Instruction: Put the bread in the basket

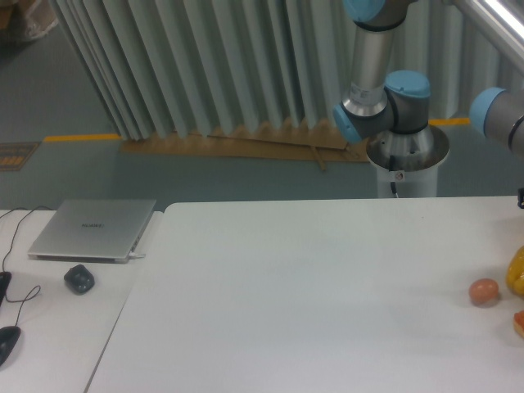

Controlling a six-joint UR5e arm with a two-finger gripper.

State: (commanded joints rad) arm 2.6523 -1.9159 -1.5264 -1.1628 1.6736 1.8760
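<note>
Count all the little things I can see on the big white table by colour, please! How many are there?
Pinkish-brown: 1, the egg-like ball
Yellow: 1, the yellow thing, cut off by the picture's edge
Orange-tan with a reddish rim: 1, the bread, only partly in view
Total: 3
</note>
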